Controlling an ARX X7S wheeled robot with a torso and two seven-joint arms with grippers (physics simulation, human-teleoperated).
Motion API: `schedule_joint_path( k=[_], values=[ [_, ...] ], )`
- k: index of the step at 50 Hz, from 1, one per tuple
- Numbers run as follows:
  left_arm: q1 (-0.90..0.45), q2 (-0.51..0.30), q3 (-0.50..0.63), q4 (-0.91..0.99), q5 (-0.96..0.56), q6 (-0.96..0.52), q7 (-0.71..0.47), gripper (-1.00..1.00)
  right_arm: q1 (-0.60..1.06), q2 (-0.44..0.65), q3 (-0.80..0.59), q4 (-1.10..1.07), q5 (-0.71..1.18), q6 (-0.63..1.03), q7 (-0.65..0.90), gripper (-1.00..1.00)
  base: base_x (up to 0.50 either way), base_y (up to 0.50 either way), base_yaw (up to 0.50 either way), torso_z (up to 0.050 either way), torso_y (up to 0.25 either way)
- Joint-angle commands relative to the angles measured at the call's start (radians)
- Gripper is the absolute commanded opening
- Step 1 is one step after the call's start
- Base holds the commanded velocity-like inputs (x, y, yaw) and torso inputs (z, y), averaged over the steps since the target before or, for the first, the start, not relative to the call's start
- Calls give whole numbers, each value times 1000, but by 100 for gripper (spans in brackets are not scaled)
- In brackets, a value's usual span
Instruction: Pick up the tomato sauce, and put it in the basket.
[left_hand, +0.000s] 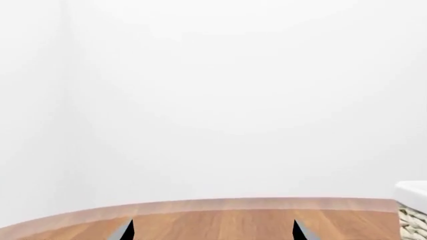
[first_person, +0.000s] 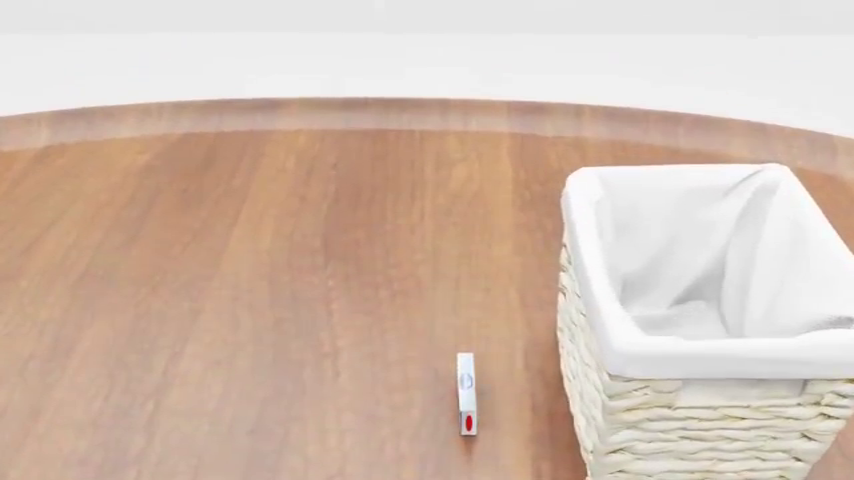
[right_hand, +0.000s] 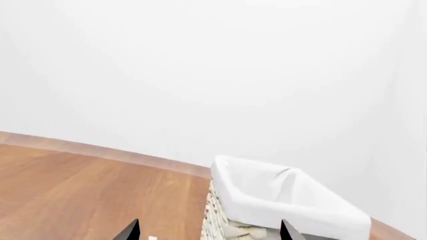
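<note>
The tomato sauce is out of view in all three views. The basket (first_person: 603, 330), cream wicker with a white cloth liner over its rim, stands at the right of the wooden table in the head view, and nothing shows inside it. The right wrist view looks at the basket (right_hand: 280, 205) just beyond my right gripper (right_hand: 210, 232), whose dark fingertips (right_hand: 132, 231) stand wide apart with nothing between them. My left gripper (left_hand: 213, 232) is open too, over bare wood, with a corner of the basket (left_hand: 412, 207) at the frame's edge. Neither arm appears in the head view.
A small flat white object with a red end (first_person: 466, 393) lies on the table (first_person: 267, 280) just left of the basket. The table's far edge (first_person: 400, 112) curves against a plain white background.
</note>
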Motion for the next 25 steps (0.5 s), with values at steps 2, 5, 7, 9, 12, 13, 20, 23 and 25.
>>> schedule_joint_path(
  k=[2, 5, 7, 9, 12, 13, 20, 23, 25],
  values=[
    [-10, -7, 2, -4, -11, -12, -11, 100, 11, -21, -1, 29, 20, 59, 19, 100, 0, 0, 0, 0, 0],
    [-21, -7, 1, -16, -16, -19, -14, 100, 11, -34, -9, 37, 21, 75, 28, 100, 0, 0, 0, 0, 0],
    [-25, -8, 0, -22, -21, -22, -15, 100, 7, -44, -7, 41, 49, 93, 26, 100, 0, 0, 0, 0, 0],
    [-32, -9, -1, -25, -27, -29, -15, 100, -6, -34, -20, 75, 29, 60, 36, 100, 0, 0, 0, 0, 0],
    [-39, -8, 2, -30, -25, -34, -19, 100, -13, -21, -27, 131, 11, 23, 49, 100, 0, 0, 0, 0, 0],
    [-41, -7, 4, -33, -22, -35, -21, 100, -16, -14, -24, 137, 48, 17, 32, 100, 0, 0, 0, 0, 0],
    [-36, -15, 2, -26, -30, -36, -26, 100, -65, -12, -17, 117, 58, 26, 52, 100, 0, 0, 0, 0, 0],
    [-37, -17, 0, -28, -37, -34, -28, 100, -91, -9, -25, 120, 33, 2, 70, 100, 0, 0, 0, 0, 0],
    [-37, -17, 2, -28, -35, -34, -30, 100, -105, -7, -32, 107, 24, 0, 73, 100, 0, 0, 0, 0, 0]
  ],
)
